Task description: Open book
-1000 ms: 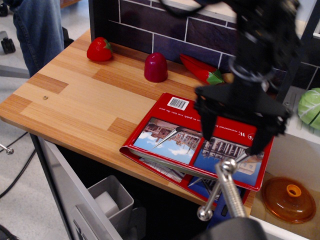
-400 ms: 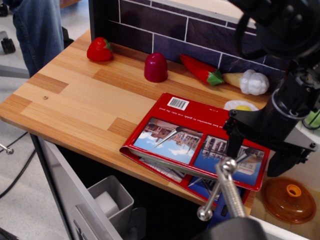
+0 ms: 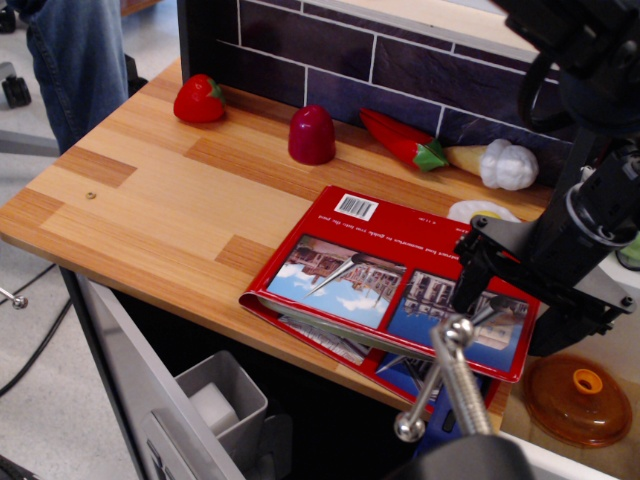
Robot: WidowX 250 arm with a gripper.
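The book [image 3: 372, 275] lies closed and flat on the wooden counter [image 3: 150, 210]. Its red cover faces up with two building photos and a barcode, and its near corner overhangs the counter's front edge. Page edges show along its near left side. My black gripper [image 3: 508, 322] is over the book's right end with its two fingers spread wide, one finger [image 3: 468, 275] over the right photo and the other past the book's right edge. It is open and holds nothing.
A strawberry [image 3: 198, 99], a dark red dome [image 3: 311, 135], a chili pepper [image 3: 405, 140], garlic [image 3: 505, 165] and a fried egg [image 3: 480, 211] lie near the brick back wall. An orange lid [image 3: 580, 398] sits lower right. A metal lever [image 3: 448, 375] stands in front. A person's legs [image 3: 75, 60] are at far left.
My gripper has moved right, from above the middle of the book to its right end, uncovering the garlic and the egg. The book has not moved and stays closed.
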